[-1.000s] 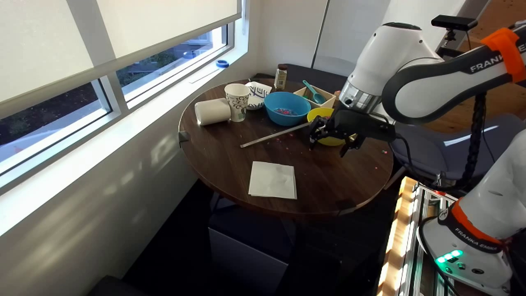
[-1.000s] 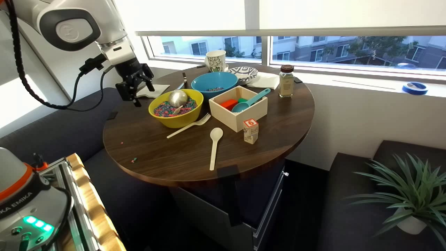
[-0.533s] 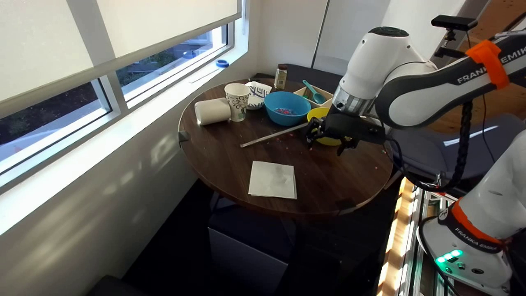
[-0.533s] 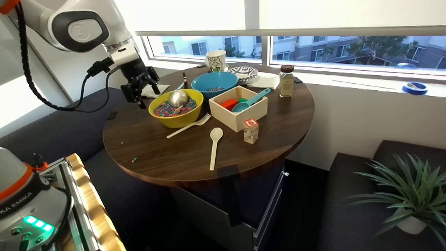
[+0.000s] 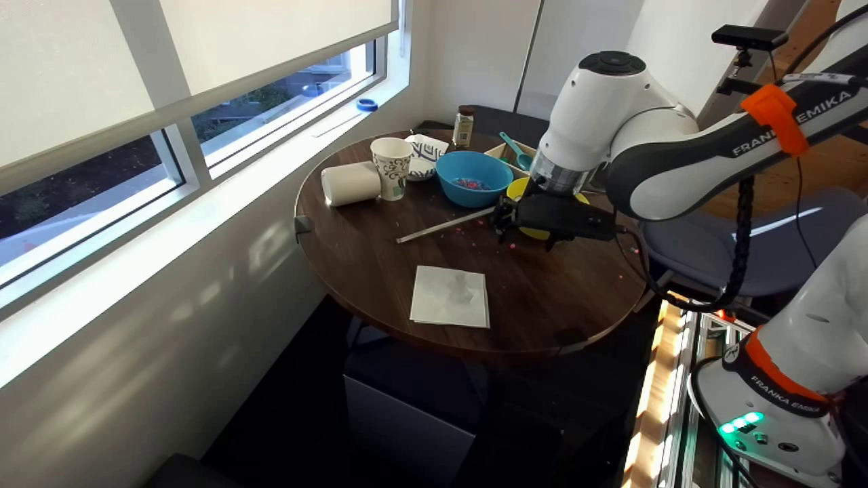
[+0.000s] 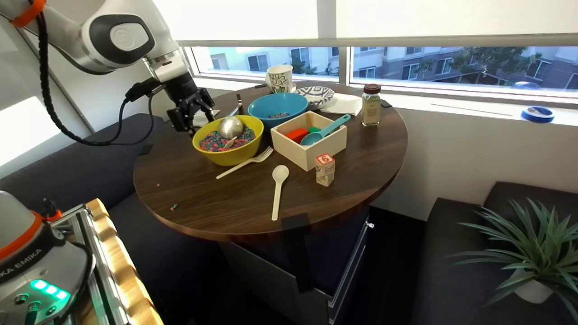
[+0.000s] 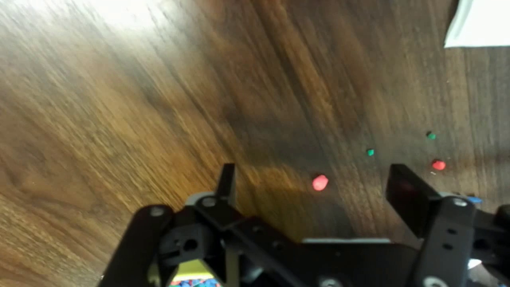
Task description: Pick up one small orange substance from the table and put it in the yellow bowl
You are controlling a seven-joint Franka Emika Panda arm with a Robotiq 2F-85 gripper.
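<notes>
A small coral-orange lump [image 7: 320, 182] lies on the dark brown round table [image 7: 119, 119]. It also shows in an exterior view [image 5: 513, 245], and the yellow bowl hides it in the remaining exterior view. My gripper [image 7: 313, 171] is open and empty above the table, and in the wrist view the lump appears between its fingertips. The gripper shows beside the yellow bowl [image 6: 226, 158] in an exterior view [image 6: 202, 125]. The bowl holds many coloured bits and a silver ball. My gripper partly hides the bowl [image 5: 517, 187] in an exterior view. Its edge shows in the wrist view [image 7: 193, 269].
More bits lie on the table, such as a red one [image 7: 438, 164] and a green one [image 7: 370, 152]. A blue bowl [image 5: 475, 183] and a wooden box [image 6: 293, 151] stand near the yellow bowl. A long flat strip [image 5: 441, 228] and a white napkin [image 5: 449, 298] lie nearby.
My gripper has moved along the yellow bowl's side, leftward in an exterior view and rightward in the remaining one, and slightly lower. It stays open. The objects on the table have not moved.
</notes>
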